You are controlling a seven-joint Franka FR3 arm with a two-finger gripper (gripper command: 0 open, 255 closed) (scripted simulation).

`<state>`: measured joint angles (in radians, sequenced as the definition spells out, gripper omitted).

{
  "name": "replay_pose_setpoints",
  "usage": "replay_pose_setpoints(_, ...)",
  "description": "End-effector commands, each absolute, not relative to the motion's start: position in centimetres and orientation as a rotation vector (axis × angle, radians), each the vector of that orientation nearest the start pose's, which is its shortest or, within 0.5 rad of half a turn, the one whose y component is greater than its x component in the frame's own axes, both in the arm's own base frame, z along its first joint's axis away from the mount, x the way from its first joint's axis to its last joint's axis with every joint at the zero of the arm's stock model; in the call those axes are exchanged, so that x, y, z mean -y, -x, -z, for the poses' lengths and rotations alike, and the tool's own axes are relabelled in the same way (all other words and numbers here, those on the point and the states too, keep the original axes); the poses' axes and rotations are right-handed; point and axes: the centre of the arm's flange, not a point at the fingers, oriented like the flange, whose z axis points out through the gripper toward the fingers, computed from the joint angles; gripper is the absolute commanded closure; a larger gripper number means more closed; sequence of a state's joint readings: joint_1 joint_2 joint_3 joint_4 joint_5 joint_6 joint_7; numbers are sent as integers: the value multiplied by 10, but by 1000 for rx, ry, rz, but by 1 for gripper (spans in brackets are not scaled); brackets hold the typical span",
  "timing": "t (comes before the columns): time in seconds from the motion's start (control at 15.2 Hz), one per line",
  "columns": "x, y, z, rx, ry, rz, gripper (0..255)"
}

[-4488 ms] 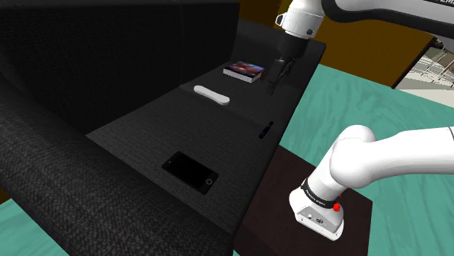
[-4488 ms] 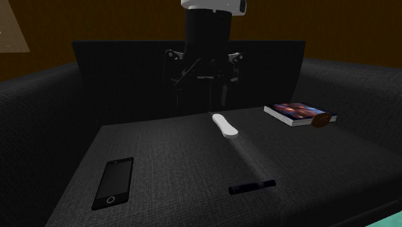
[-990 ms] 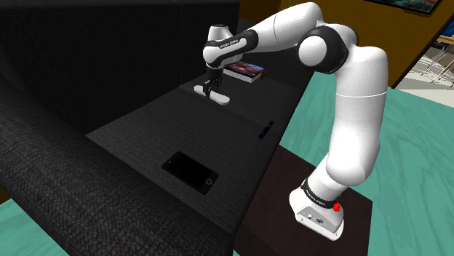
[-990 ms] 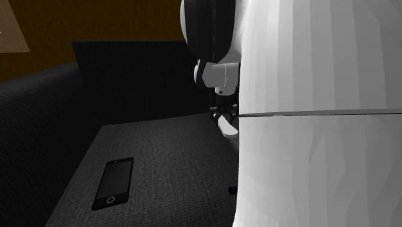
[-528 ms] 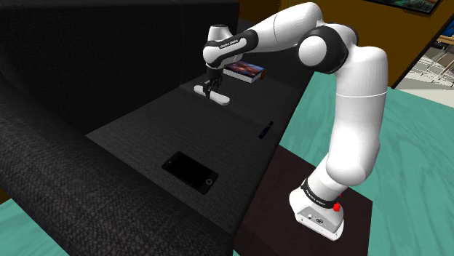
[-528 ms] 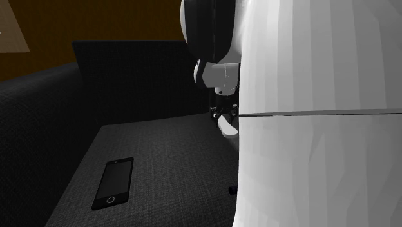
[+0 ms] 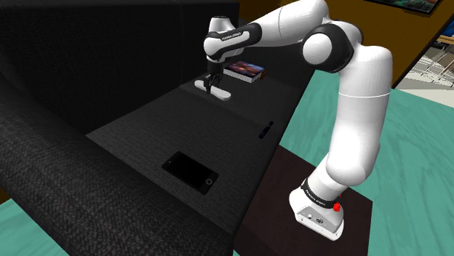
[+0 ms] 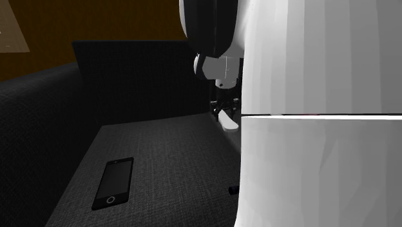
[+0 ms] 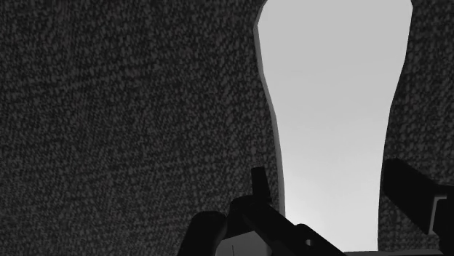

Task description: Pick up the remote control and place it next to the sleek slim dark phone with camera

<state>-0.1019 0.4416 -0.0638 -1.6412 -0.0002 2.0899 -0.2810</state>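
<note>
Grasp stage done — the end effector [image 7: 210, 86] is clamped on the white remote [image 7: 222, 94] at the sofa seat [image 7: 145, 131] — carry and placement beside the dark phone [image 7: 189, 172] remain.

The whole business rests on a dark, coarse-woven sofa seat [image 7: 138, 127], long and flat, with the backrest [image 7: 109, 51] rising behind it and a broad armrest [image 7: 58, 196] closing off the near end in the shoulder view. Close to that armrest a slim black phone [image 7: 190, 172] lies flat, face up, its round button towards the seat's front edge. Well apart from it, at the seat's far end, lies a book [image 7: 244, 70] with a colourful cover. Between the two, right by the front edge, lies a small dark stick [image 7: 266, 130].
</note>
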Motion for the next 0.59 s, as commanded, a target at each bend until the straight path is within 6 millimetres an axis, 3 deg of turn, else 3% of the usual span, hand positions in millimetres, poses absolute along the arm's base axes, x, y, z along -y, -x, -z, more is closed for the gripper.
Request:
replay_pose_setpoints(0.0,106,-666,-373,193,3164,3,255)
replay_pose_setpoints(0.53,106,-666,-415,193,3164,3,255)
